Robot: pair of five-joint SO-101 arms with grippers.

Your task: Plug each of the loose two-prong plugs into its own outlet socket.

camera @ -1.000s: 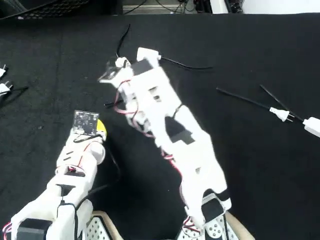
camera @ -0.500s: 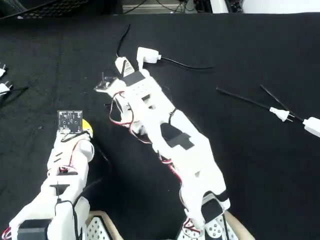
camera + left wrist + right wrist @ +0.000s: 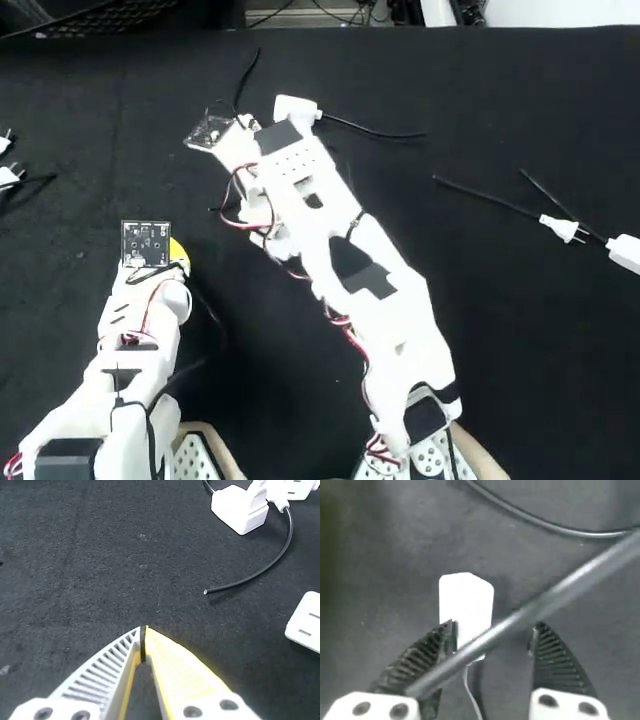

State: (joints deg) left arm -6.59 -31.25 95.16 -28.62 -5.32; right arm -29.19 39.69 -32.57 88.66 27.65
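Observation:
My right gripper [image 3: 492, 630] is open over the black mat, and a white outlet socket body [image 3: 466, 611] lies between its fingers, closer to one of them. A grey cable [image 3: 545, 600] slants across in front of it. In the high view the right gripper [image 3: 213, 132] is at the far left-centre, beside a white socket block [image 3: 295, 108] with a black cord. My left gripper [image 3: 144, 632] is shut on nothing above bare mat; a white plug [image 3: 240, 509] with its black cord and a white socket [image 3: 306, 623] lie farther off.
A white plug and a white outlet socket on black cords lie at the right edge of the table. More white plugs [image 3: 8, 177] sit at the far left edge. The left arm [image 3: 135, 330] stands at the near left.
The left arm shifted to the left and then held still. The right gripper dipped toward the near side, then swung back out to the far side.

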